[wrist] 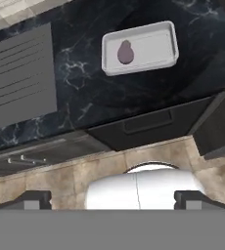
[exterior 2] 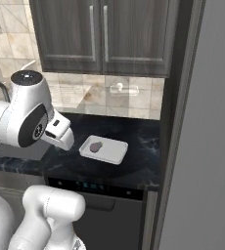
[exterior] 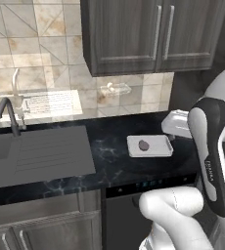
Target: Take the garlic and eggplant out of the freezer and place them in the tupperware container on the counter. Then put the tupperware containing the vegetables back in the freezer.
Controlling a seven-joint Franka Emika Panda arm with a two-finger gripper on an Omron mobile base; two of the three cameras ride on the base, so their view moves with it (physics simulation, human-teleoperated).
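While the arm hangs back over the floor, the sink [exterior: 33,156] lies far left, with the black counter [exterior: 109,161] running right from it. On the counter sits the tupperware container [wrist: 140,48], a shallow white tray with its long side along the counter edge. The eggplant [wrist: 125,52] lies in the tray's left half in the hand view, stem end pointing away from the hand. The gripper [wrist: 112,201] looks down from in front of the cabinets, so the tray is ahead of the fingers, well apart; the fingers stand wide apart, empty. Further right rises the freezer [exterior 2: 207,146], its grey door filling that side. I see no garlic. Faint lettering on the forearm reads FRANKA.
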